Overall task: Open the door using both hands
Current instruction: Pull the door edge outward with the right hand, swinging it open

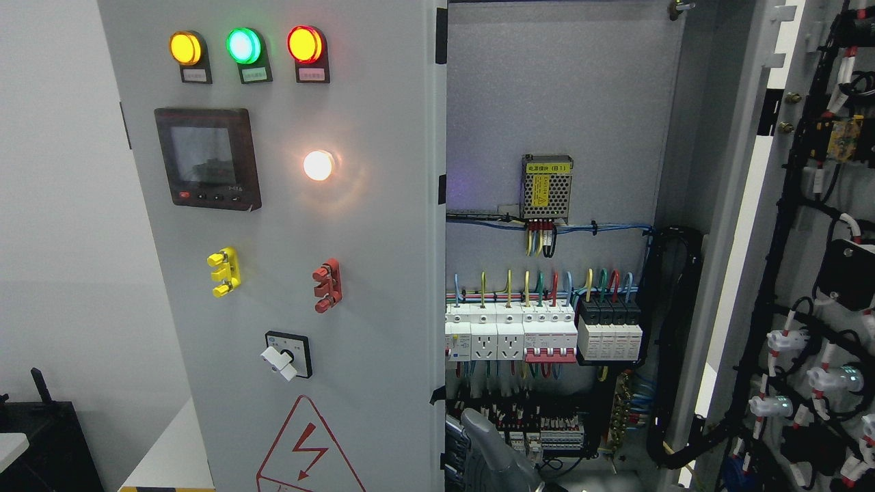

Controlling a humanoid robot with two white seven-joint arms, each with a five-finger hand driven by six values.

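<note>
Beside plain white wall (61,205), grey cabinet door (328,225) swung open; hand (495,454) low, grip cannot tell.

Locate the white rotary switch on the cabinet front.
In the head view the white rotary switch sits low on the left door panel, just above the red warning triangle and below the yellow handle and red handle.

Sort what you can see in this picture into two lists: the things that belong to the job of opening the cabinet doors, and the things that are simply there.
Belongs to the job:
left door, still closed
right door, swung open
robot arm, low in the opening

Simply there:
four lamps
display screen
rotary switch
warning sign
breakers inside
wiring
</note>
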